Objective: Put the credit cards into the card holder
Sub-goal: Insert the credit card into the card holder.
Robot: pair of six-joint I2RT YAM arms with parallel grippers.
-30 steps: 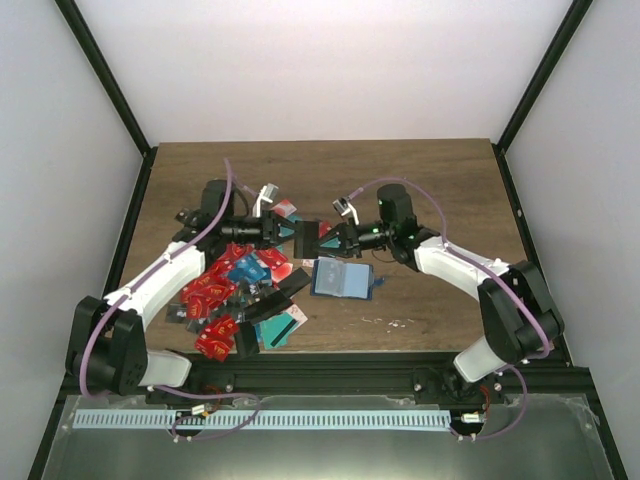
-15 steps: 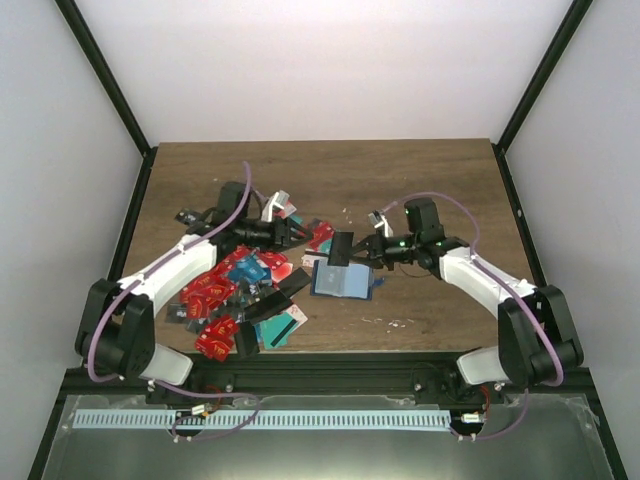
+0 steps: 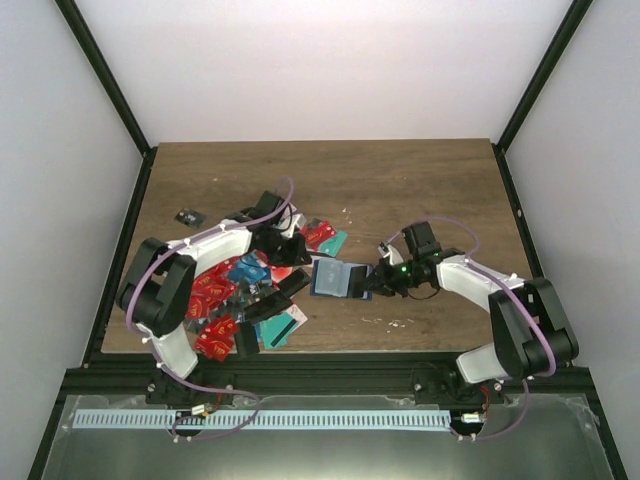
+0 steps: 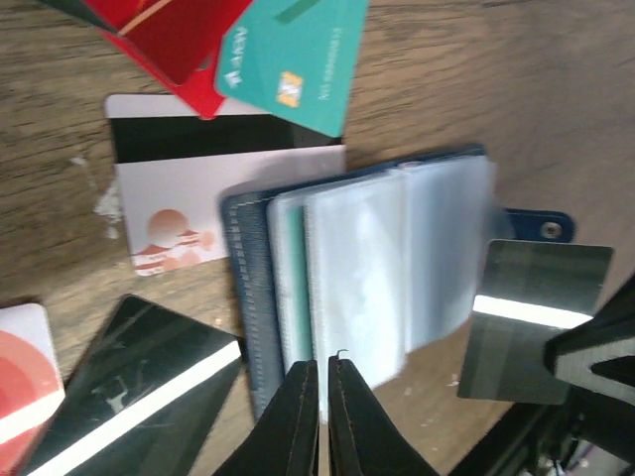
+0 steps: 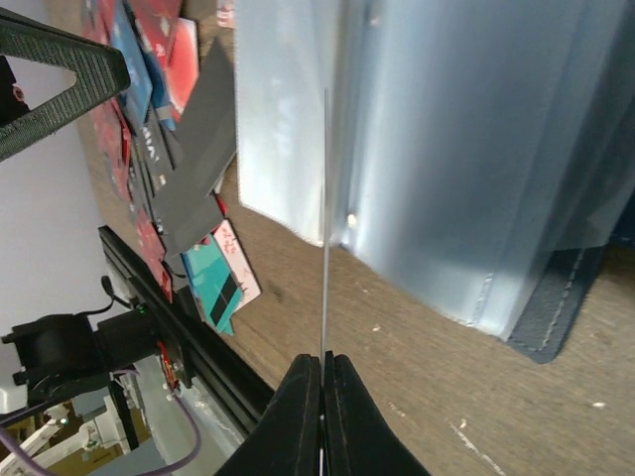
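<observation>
Where the two arms meet on the wooden table [image 3: 420, 180], the card holder [image 3: 330, 278] lies open, its clear sleeves [image 4: 397, 258] fanned upward and its clasp tab [image 4: 541, 226] sticking out on the side toward the right arm. Above that side of the holder, the right gripper [image 5: 322, 367] is clamped on a grey card [image 4: 536, 317] with a pale stripe. The right wrist view shows this card edge-on against the sleeves; whether it has entered a pocket cannot be told. Over the holder's opposite part, the left gripper [image 4: 318, 372] has its fingers pressed together above a sleeve, and it is unclear whether any plastic is pinched. A white card [image 4: 213, 193] with a black stripe lies partly under the holder. A teal card [image 4: 293, 59] and red cards [image 4: 169, 30] lie just beyond it, and a black card [image 4: 129, 387] is near its corner.
</observation>
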